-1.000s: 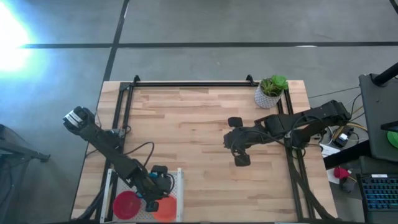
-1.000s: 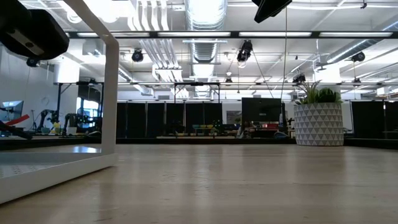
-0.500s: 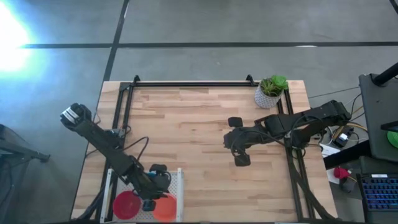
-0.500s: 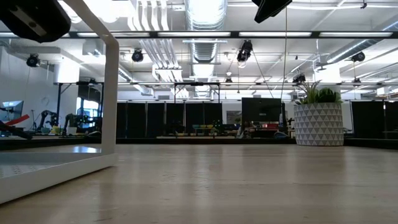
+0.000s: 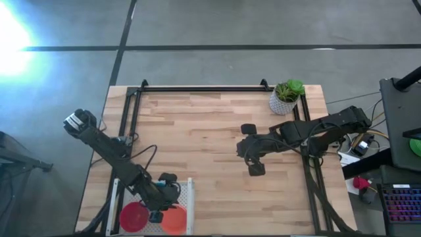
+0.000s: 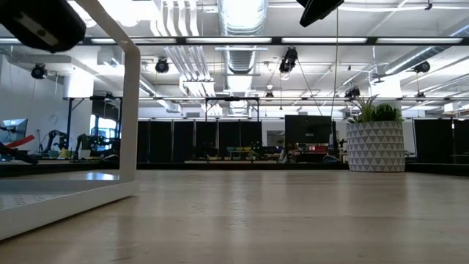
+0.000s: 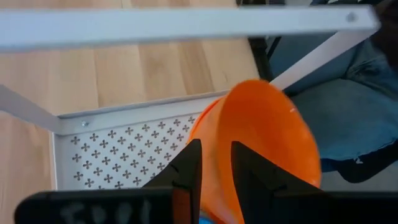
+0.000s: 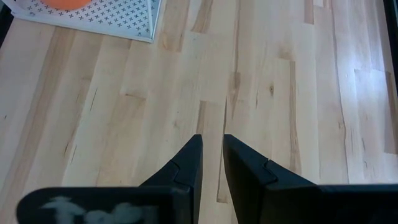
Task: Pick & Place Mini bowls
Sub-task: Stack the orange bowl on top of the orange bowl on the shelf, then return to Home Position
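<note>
Your left gripper (image 7: pixel 214 180) pinches the rim of a smooth orange mini bowl (image 7: pixel 261 140), tipped on edge over the white perforated rack (image 5: pixel 188 197) at the table's near left corner; a red mini bowl (image 5: pixel 134 216) lies beside it. Your right gripper (image 8: pixel 212 163) hovers mid-table, fingers narrowly parted, empty.
</note>
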`<state>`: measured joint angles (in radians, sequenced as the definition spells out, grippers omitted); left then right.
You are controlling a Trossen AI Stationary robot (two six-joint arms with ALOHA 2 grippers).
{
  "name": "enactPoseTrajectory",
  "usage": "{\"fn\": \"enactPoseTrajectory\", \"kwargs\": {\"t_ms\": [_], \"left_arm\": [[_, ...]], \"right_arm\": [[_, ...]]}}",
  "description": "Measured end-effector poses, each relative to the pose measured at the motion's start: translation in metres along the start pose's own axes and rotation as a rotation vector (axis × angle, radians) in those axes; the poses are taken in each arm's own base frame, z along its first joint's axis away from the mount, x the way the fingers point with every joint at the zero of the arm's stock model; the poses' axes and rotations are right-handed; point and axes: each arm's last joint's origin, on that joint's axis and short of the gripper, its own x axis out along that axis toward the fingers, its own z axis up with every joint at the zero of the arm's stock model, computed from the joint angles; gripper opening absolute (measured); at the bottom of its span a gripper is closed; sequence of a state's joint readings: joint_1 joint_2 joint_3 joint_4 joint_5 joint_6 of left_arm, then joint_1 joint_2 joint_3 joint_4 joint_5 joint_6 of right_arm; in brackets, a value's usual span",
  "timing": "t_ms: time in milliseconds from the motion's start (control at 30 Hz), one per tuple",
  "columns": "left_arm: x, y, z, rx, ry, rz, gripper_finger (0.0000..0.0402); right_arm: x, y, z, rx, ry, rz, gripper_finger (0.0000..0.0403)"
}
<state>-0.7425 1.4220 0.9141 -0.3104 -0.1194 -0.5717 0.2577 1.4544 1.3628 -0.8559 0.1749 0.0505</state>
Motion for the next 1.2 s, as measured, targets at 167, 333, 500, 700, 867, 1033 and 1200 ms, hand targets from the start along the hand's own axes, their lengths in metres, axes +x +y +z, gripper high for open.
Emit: {"fn": "enactPoseTrajectory", "kwargs": {"t_ms": [167,333,500,700,867,1033,1200], "left_arm": [[0.010,0.008,-0.015,-0.001,-0.009,-0.004,0.0077],[0.013,0.011,-0.019,-0.009,-0.006,-0.002,0.0077],[0.009,0.006,-0.012,-0.005,-0.030,-0.018,0.0077],[-0.001,0.001,-0.001,0.105,-0.023,-0.010,0.0075],[-0.026,-0.001,0.013,0.245,-0.085,0.078,0.0052],[-0.063,0.002,0.024,0.379,-0.221,0.162,0.0007],[-0.102,0.012,0.022,0.460,-0.352,0.262,0.0001]], "right_arm": [[0.000,0.000,0.000,0.002,0.000,0.000,0.0061],[0.000,0.000,0.000,0.003,0.000,0.000,0.0061],[0.000,0.000,0.000,0.034,0.000,0.000,0.0061],[0.000,0.000,0.000,0.004,-0.001,0.000,0.0061],[-0.007,-0.001,0.001,-0.001,-0.030,0.002,0.0055],[-0.022,0.005,0.000,-0.035,-0.078,0.021,0.0029],[-0.045,0.016,-0.002,-0.105,-0.160,0.058,0.0009]]}}
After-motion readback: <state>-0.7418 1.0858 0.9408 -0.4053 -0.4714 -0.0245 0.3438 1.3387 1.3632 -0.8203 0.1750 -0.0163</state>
